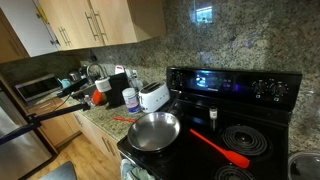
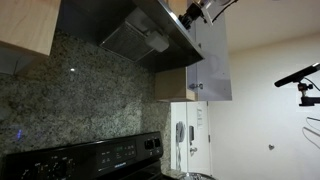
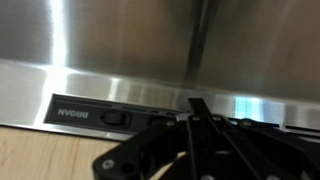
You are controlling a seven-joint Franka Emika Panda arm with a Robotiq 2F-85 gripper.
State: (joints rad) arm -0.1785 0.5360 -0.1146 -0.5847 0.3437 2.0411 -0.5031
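Gripper fingers pressed together, I hover just beside the switch on the hood front, above the stove; pushing off-centre, I reckon, they'd skid and scrape steel.

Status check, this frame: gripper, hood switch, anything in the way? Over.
Gripper fingers shut, empty, up at the stainless steel range hood. Tips beside the black rocker switch, not on it. No obstruction seen.
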